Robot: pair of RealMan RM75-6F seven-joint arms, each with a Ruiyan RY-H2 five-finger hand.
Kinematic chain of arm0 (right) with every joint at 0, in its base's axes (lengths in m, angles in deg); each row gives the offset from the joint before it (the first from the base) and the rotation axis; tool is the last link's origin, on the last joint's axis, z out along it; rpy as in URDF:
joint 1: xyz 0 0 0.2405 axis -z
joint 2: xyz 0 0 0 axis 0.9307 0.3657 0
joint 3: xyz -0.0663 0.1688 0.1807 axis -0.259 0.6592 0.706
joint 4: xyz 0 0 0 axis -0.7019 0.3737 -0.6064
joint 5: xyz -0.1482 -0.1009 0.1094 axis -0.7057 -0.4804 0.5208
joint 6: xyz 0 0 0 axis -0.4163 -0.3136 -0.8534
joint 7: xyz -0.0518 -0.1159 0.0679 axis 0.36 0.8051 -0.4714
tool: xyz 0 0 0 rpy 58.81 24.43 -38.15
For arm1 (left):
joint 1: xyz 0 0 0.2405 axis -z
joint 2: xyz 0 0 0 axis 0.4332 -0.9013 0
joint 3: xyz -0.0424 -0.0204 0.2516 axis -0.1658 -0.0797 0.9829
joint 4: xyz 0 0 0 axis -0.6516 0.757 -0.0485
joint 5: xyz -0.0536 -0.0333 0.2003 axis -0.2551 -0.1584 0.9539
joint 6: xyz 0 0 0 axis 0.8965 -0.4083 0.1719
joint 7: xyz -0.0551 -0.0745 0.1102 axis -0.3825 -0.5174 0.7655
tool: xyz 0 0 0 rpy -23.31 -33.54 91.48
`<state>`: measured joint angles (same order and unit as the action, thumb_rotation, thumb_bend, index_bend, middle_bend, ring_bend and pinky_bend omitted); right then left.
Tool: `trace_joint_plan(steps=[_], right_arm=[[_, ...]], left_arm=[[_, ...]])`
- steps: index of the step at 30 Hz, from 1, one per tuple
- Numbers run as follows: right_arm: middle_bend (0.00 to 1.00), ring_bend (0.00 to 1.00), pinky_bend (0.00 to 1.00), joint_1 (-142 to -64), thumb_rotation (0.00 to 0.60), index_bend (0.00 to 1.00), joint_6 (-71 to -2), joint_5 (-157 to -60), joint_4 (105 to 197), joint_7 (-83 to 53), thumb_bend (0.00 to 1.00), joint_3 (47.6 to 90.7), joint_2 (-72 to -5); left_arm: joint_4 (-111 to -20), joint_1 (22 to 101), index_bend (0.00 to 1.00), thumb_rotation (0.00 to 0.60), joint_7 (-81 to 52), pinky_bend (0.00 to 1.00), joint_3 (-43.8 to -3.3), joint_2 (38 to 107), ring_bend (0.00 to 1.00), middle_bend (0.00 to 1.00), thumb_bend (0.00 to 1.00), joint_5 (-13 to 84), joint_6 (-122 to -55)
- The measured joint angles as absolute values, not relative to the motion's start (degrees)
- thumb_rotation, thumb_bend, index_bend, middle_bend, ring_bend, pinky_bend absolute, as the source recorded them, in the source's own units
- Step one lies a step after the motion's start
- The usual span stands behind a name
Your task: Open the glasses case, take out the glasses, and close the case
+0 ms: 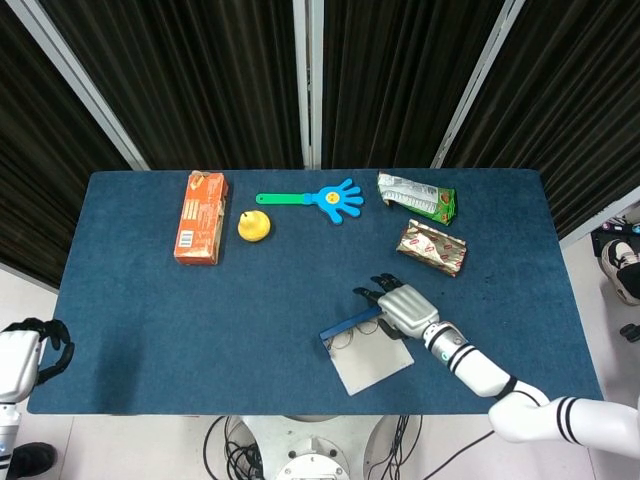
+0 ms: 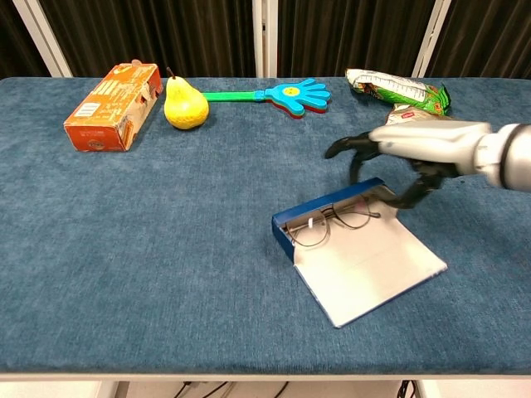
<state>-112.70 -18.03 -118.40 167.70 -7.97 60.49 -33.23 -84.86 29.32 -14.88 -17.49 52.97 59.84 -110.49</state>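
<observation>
The glasses case lies open on the blue table, right of centre and towards the front. Its blue tray (image 2: pixel 286 225) (image 1: pixel 347 325) stands up, and its white lid (image 2: pixel 373 265) (image 1: pixel 372 365) lies flat towards me. Thin-framed glasses (image 2: pixel 319 228) (image 1: pixel 345 338) rest against the tray, partly on the lid. My right hand (image 2: pixel 406 145) (image 1: pixel 400 305) hovers over the tray's far right end, fingers spread and arched down on either side of it, gripping nothing that I can see. My left hand (image 1: pixel 28 352) hangs off the table's front left corner, empty, with fingers loosely curved.
Along the back stand an orange carton (image 1: pixel 200 216) (image 2: pixel 112 104), a yellow pear (image 1: pixel 254 226) (image 2: pixel 184 106), a blue and green hand-shaped clapper (image 1: pixel 320 198) (image 2: pixel 290 93) and a green snack bag (image 1: pixel 417 195) (image 2: pixel 398 89). A brown snack packet (image 1: pixel 432 248) lies just behind my right hand.
</observation>
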Motion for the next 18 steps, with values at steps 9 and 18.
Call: trace_joint_plan(steps=[9,18], right_arm=[[0.30,0.00,0.00,-113.20,0.600,0.18,-17.82,-122.63,166.57,-10.30,0.33,61.07,-35.20],[0.29,0.00,0.00,-114.93,0.600,0.31,-15.64,-119.66,162.71,-7.69,0.34,62.72,-39.55]], left_arm=[[-85.02,29.37,0.61,0.600,-14.62,0.51,-17.54,52.97,0.46,0.63,0.38,59.69,-110.41],[-84.87,29.39,0.61,0.600,-15.14,0.51,-17.50,52.93,0.46,0.63,0.38,59.81,-110.37]])
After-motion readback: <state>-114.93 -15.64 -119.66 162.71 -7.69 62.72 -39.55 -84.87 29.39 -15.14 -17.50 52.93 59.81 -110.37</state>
